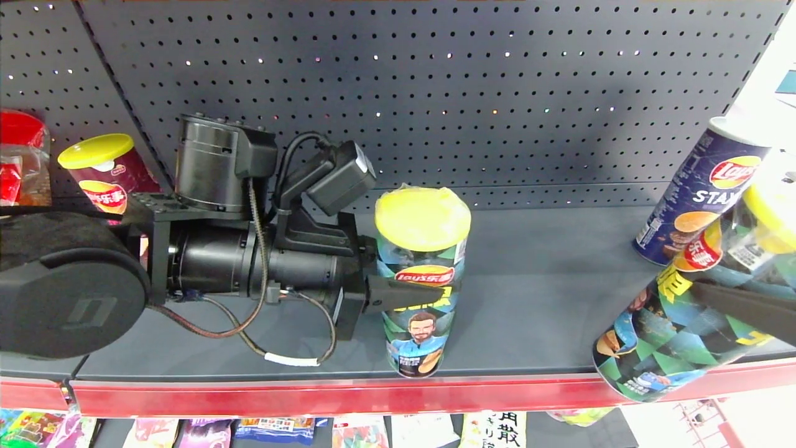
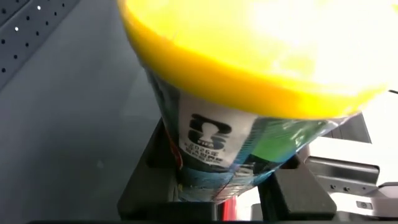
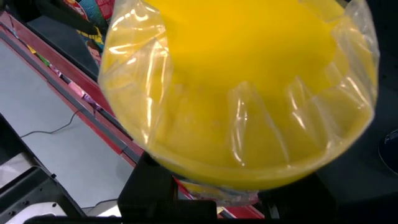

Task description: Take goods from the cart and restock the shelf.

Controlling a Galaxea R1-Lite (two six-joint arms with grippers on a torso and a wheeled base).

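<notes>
Head view: left fingers clamp an upright yellow-lidded can standing near the front edge of the shelf, likely steadying it for release; right fingers grip a second can, tilted over that edge, apparently waiting its turn.

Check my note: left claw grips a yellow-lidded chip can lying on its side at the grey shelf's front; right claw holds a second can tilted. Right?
One error: the chip can in the left claw is upright, lid on top, not on its side; the head view shows it. The second can is indeed tilted.
</notes>
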